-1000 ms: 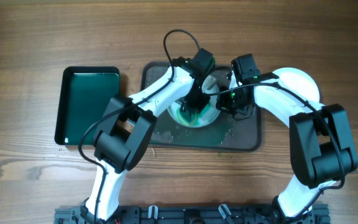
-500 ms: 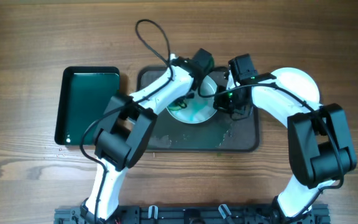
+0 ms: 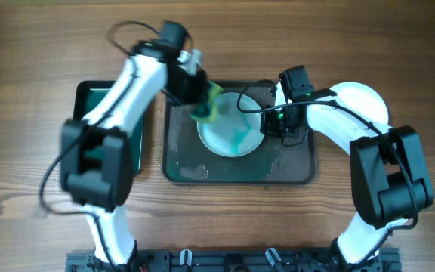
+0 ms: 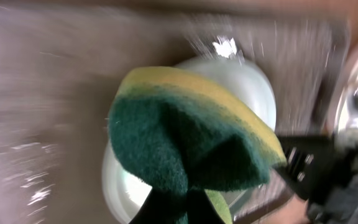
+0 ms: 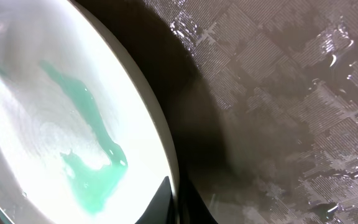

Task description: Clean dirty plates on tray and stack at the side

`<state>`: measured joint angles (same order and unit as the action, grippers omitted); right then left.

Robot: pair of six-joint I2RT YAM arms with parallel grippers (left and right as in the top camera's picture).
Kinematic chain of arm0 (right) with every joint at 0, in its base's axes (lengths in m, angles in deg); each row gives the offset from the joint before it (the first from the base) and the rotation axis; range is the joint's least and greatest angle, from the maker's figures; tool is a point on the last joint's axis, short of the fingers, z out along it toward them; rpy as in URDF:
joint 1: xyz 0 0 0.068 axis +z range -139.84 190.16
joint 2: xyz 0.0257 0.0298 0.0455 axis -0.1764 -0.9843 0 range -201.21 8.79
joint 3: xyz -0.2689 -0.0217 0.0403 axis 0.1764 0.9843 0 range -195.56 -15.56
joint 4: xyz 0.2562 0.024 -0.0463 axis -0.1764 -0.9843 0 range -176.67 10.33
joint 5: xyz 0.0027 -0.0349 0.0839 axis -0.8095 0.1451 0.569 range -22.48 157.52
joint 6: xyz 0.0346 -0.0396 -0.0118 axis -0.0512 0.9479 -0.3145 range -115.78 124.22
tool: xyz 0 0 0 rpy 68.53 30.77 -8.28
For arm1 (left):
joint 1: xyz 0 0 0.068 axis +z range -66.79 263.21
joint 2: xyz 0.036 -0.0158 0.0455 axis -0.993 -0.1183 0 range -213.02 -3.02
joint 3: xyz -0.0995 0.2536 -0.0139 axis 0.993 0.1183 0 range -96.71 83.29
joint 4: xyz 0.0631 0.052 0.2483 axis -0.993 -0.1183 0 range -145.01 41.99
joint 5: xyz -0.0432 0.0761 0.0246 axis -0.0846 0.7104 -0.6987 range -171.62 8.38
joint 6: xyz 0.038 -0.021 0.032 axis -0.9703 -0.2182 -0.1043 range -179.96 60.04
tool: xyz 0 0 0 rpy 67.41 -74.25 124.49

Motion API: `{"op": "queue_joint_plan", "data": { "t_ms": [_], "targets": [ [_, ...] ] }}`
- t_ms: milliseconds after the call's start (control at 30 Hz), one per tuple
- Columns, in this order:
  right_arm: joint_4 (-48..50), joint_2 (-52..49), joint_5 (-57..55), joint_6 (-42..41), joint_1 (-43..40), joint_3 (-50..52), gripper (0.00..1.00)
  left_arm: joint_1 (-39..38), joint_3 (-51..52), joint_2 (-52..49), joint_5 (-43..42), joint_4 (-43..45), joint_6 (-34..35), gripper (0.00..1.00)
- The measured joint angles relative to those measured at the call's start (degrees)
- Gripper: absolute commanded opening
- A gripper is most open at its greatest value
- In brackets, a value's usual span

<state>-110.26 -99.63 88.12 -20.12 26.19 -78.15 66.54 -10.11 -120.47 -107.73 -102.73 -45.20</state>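
Note:
A pale plate (image 3: 232, 128) with teal-green smears lies on the dark grey tray (image 3: 202, 170). My right gripper (image 3: 272, 121) is shut on the plate's right rim. In the right wrist view its fingers (image 5: 176, 202) clamp the rim of the smeared plate (image 5: 55, 124). My left gripper (image 3: 201, 104) is shut on the yellow-green sponge (image 3: 211, 100), held over the plate's upper-left edge. In the left wrist view the sponge (image 4: 191, 130) hides most of the plate (image 4: 247, 84). A white plate (image 3: 365, 102) lies on the table to the right of the tray, partly under my right arm.
A smaller black tray with a green inside (image 3: 104, 128) stands left of the grey tray. The grey tray's floor is wet with droplets and smears (image 5: 278, 93). Bare wooden table (image 3: 36, 60) surrounds everything.
My left arm has swung up and to the left, taking the sponge off the plate's middle to its upper-left edge. The plate's teal smears now show. The right arm has not moved.

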Motion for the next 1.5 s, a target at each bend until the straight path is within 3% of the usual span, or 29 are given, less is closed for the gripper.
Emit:
{"op": "queue_joint_plan", "data": {
  "t_ms": [133, 333, 533, 667, 767, 900, 1033, 1267, 1333, 1400, 1500],
  "targets": [
    [-3.1, 2.8, -4.4, 0.5, 0.2, 0.4, 0.04, 4.8, -0.2, 5.2, 8.0, -2.8, 5.4, 0.04],
    [-9.8, 24.7, -31.5, 1.3, 6.7, 0.6, 0.04, 3.1, -0.2, 5.1, 11.5, -4.1, 6.6, 0.04],
    [-15.3, 27.2, -58.5, 1.8, 16.1, 0.6, 0.04, 2.4, -0.2, 5.1, 12.2, -4.2, 6.6, 0.04],
    [-15.0, 27.2, -78.1, 7.4, 25.2, 0.6, 0.04, 2.3, -0.2, 5.1, 12.8, -4.2, 6.6, 0.04],
    [-9.5, 27.2, -90.2, 16.0, 31.3, 0.7, 0.04, 2.2, -0.2, 5.1, 12.8, -4.2, 6.6, 0.04],
    [-0.1, 27.2, -97.4, 27.7, 34.5, 0.9, 0.04, 2.1, -0.2, 5.1, 13.3, -4.3, 6.6, 0.04],
    [5.2, 27.2, -99.9, 36.6, 34.6, 0.9, 0.04, 2.1, -0.2, 5.1, 15.0, -4.8, 6.6, 0.04],
    [3.7, 27.3, -95.7, 37.3, 34.6, 0.9, 0.04, 1.2, -0.2, 5.1, 15.4, -4.9, 6.6, 0.04],
    [-4.5, 27.4, -85.0, 29.8, 34.6, 1.2, 0.04, 1.1, -0.2, 5.1, 15.6, -4.9, 6.6, 0.04],
    [-12.9, 27.4, -74.2, 17.1, 33.4, 1.5, 0.04, 1.1, -0.2, 5.1, 15.6, -4.9, 6.6, 0.04],
    [-13.7, 27.5, -55.8, 5.3, 24.1, 1.5, 0.04, 1.1, -0.2, 5.1, 15.6, -4.9, 6.6, 0.04]
  ]
}}
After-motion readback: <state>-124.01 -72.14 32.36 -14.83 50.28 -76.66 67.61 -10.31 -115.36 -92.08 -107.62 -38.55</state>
